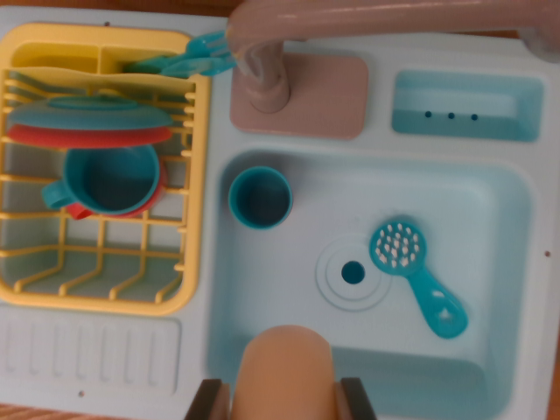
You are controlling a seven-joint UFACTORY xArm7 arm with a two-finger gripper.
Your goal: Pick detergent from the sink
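The detergent [287, 367] is a rounded tan-orange bottle at the bottom middle of the wrist view, close to the camera and blurred. It stands over the near part of the pale blue sink [490, 201]. My gripper [284, 398] has one dark finger [210, 401] on the bottle's left side and one on its right side, pressed against it. The frame's lower edge cuts off the bottom of the bottle, but it hangs above the sink floor.
In the sink are a teal cup [260, 199] at the back left, a teal brush at the right and the drain [353, 272]. A mauve faucet [262, 79] arches over the back. A yellow dish rack [188, 175] with plates and a cup stands at the left.
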